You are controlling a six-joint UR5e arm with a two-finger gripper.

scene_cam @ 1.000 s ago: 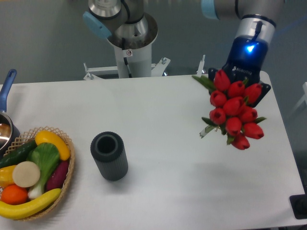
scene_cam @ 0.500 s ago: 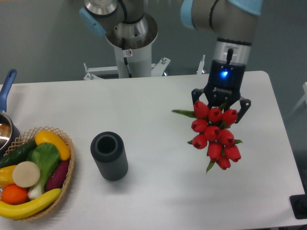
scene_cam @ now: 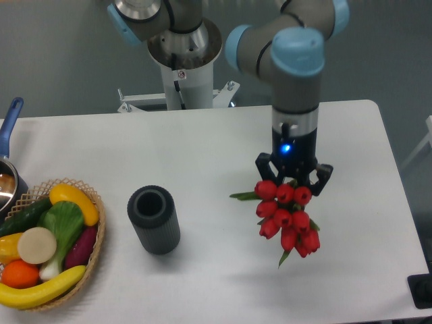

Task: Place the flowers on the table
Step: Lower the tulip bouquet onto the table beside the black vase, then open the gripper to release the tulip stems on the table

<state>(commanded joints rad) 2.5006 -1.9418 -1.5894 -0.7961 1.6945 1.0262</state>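
Observation:
The flowers [scene_cam: 286, 217], a bunch of red tulips with green leaves, hang below my gripper [scene_cam: 292, 177], which is shut on their stems. The blooms point toward the camera and hide the stems and my fingertips. The bunch is held above the white table [scene_cam: 216, 148], right of centre, and casts a shadow on the tabletop beneath it.
A dark grey ribbed cylinder [scene_cam: 154, 219] stands upright left of centre. A wicker basket [scene_cam: 94, 250] of fruit and vegetables sits at the front left. A pot with a blue handle [scene_cam: 9, 121] is at the left edge. The robot base [scene_cam: 182, 61] rises behind the table.
My gripper has carried the flowers from the far right corner toward the middle and front of the table, and lower.

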